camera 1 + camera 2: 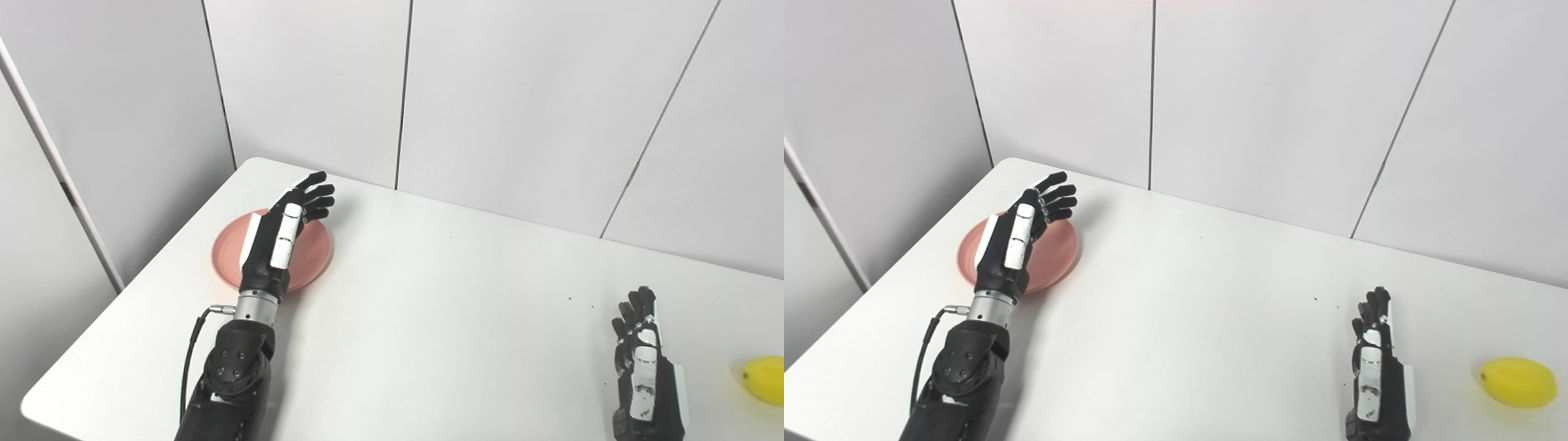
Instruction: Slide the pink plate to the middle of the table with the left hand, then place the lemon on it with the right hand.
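Table [429, 318] surface, white and wide, carries everything, and the pink plate [312, 254] sits at its far left corner, well apart from the middle, so the first step looks not yet done. Over that plate reaches the left hand [285, 236], fingers spread and extended past the plate's far rim, grasping nothing; whether the palm presses on the plate or hangs just above it cannot be told from either view. At the near right rests the right hand [1375, 373], fingers loosely apart and empty, lying on or just over the tabletop. Just beside it, further right near the table's edge, lies the lemon [1519, 383], untouched. Both parts of the job seem to remain: the slide toward the centre, then the lemon's pickup and placing
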